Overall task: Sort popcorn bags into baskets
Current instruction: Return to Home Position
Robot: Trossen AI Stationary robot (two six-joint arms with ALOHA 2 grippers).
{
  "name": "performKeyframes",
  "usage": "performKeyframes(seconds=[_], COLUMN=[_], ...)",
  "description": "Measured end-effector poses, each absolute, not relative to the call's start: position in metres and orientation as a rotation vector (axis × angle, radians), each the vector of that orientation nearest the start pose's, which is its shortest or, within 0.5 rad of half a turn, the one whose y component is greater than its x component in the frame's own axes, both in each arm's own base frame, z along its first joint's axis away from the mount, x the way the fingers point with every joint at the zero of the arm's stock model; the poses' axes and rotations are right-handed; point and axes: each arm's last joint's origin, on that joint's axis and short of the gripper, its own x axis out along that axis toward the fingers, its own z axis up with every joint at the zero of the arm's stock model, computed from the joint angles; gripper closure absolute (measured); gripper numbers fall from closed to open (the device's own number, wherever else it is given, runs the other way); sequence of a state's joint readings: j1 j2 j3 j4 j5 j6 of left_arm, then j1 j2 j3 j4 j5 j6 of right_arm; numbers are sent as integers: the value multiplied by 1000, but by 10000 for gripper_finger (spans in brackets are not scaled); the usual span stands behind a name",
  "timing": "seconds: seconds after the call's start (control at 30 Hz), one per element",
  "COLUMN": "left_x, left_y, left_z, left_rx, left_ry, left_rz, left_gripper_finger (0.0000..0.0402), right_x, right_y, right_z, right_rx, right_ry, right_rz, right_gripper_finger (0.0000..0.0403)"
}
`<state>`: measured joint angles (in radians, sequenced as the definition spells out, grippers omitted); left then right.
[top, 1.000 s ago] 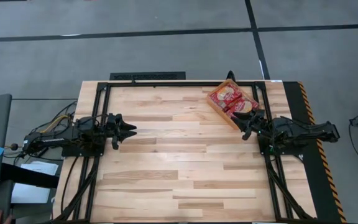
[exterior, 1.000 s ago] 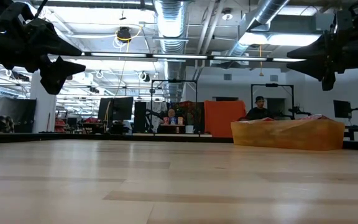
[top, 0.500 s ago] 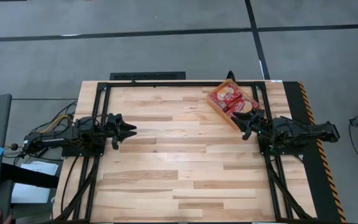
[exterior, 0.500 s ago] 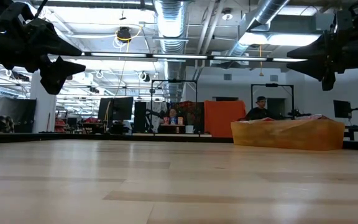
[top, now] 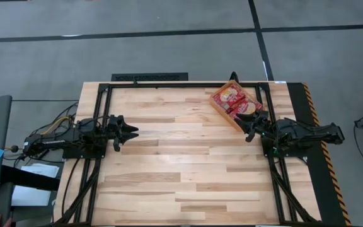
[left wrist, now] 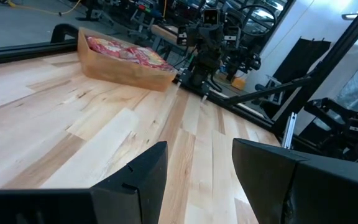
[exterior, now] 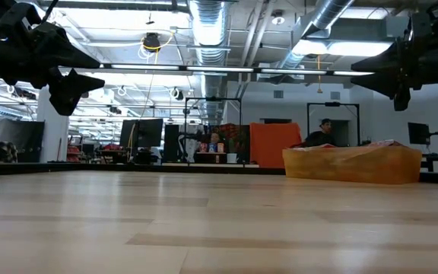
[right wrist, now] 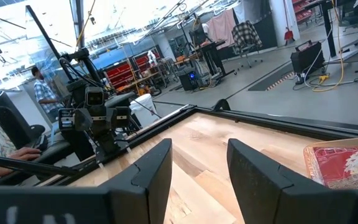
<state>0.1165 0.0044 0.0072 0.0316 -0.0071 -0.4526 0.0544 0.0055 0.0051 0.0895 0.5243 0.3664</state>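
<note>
over table [top: 181, 167] edges | left end effector [top: 133, 133] raised, spread | right end effector [top: 249, 130] likewise

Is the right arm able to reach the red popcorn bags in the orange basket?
Probably yes: the open right hand hangs right beside the shallow orange basket, nothing covering the red popcorn bags.

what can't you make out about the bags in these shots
- High view: two bags show, but their print is too small to read.
- Low view: the basket wall hides all but a sliver of them.
- Right wrist view: the picture's edge cuts off the one bag in view.
- Left wrist view: only the top layer shows, and whatever lies underneath is covered. The print is too small to read.
</note>
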Motion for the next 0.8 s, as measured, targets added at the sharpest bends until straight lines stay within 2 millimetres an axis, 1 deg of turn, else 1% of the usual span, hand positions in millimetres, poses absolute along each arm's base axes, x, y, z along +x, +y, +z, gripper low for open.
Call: performKeyframes(seconds=[0.47, 0.8], left_x=[97, 97], left_y=[12, 11], left_z=[169, 169], left_rx=[-450, -450], left_ry=[-62, -62], left_rz=[114, 113], left_gripper_finger=[233, 233], right_x=[94, 94], right_y=[-9, -9], right_z=[173, 173], right_rx=[385, 385], right_ry=[-171, -171], right_rz=[-449, -449], right_gripper_finger=[211, 222])
